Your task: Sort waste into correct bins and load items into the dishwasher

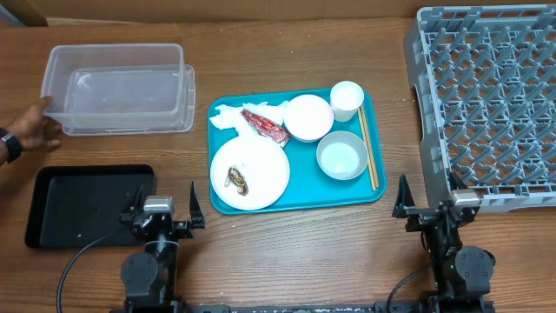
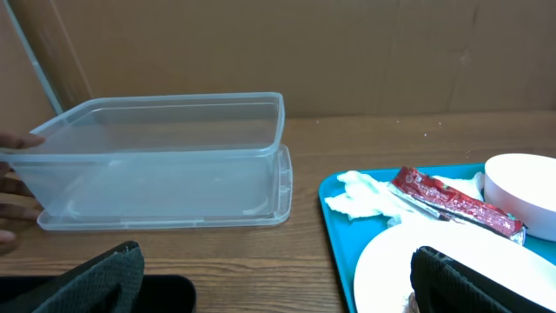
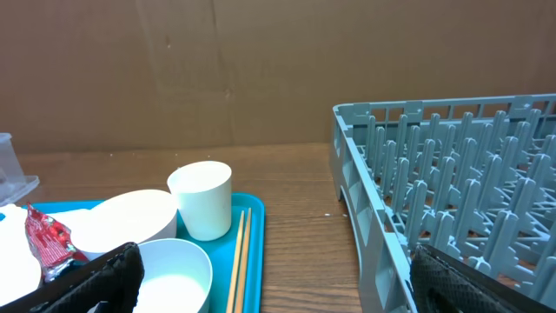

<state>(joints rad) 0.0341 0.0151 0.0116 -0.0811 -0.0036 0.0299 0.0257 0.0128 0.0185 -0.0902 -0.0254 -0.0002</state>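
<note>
The grey dish rack (image 1: 486,104) filled the far right of the table. The teal tray (image 1: 304,174) sat in the middle, the clear tub (image 1: 117,87) far left with a person's hand (image 1: 30,130) on its left end, and the black tray (image 1: 87,204) near left. The left gripper (image 1: 165,196) and right gripper (image 1: 427,196) waited at the near edge, jaws wide apart, holding nothing. On the teal tray lay the plate (image 1: 261,169) bearing a brown food scrap (image 1: 236,180), two bowls (image 1: 308,117) (image 1: 341,156), the cup (image 1: 346,100), the napkin (image 1: 230,117), chopsticks (image 1: 370,156) along the right rim, and the red wrapper (image 1: 265,126)
</note>
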